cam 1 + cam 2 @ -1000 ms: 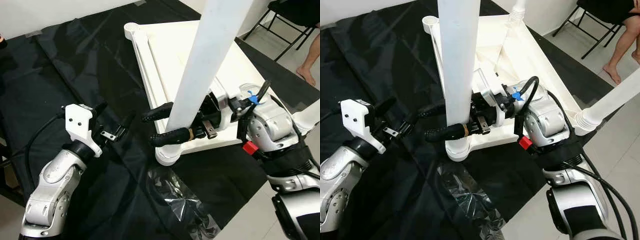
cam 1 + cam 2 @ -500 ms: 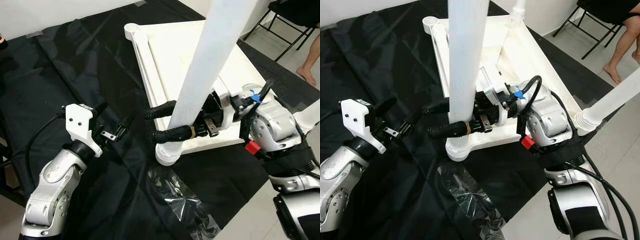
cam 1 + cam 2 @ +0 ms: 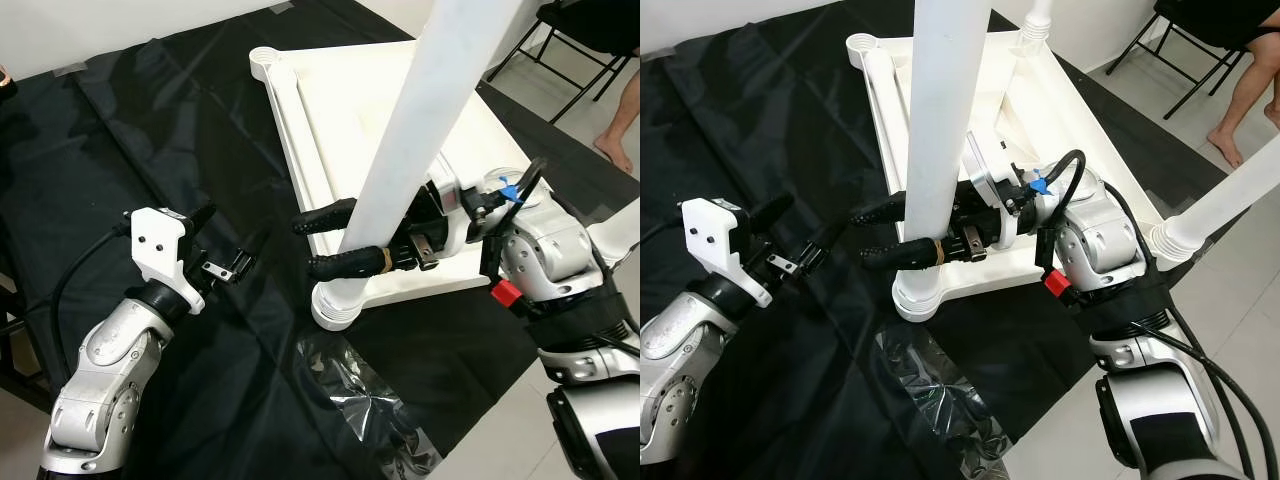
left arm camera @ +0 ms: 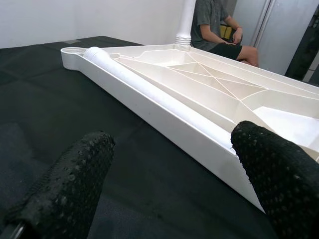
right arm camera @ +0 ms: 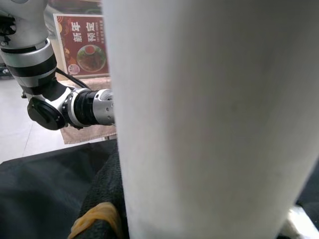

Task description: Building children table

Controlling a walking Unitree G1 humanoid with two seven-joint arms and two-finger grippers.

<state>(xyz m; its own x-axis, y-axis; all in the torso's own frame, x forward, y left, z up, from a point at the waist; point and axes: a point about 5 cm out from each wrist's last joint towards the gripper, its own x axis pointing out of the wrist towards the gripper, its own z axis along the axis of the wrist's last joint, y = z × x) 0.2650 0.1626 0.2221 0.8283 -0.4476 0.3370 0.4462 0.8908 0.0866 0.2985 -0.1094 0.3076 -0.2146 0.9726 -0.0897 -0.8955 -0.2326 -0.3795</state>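
Observation:
The white children's table (image 3: 345, 110) lies upside down on a black sheet (image 3: 150, 130). A white table leg (image 3: 420, 150) stands at its near left corner socket (image 3: 338, 306), leaning slightly. My right gripper (image 3: 306, 247) is shut on this leg just above the socket, one black finger on each side. In the right wrist view the leg (image 5: 209, 119) is pressed close to the camera. My left gripper (image 3: 232, 232) hovers open and empty over the sheet, left of that corner. In its wrist view the fingers (image 4: 65, 189) frame the table's edge (image 4: 164, 109).
Two more legs stand at the right corner (image 3: 1220, 205) and the far corner (image 3: 1037, 20). Crumpled clear plastic (image 3: 370, 400) lies on the sheet near the front. A folding chair (image 3: 570, 50) and a person's bare foot (image 3: 612, 148) are at the right, on tiled floor.
The leg's top has swung to the right, so it leans further from upright in the socket. My right gripper shifted slightly with it. The left arm has not moved.

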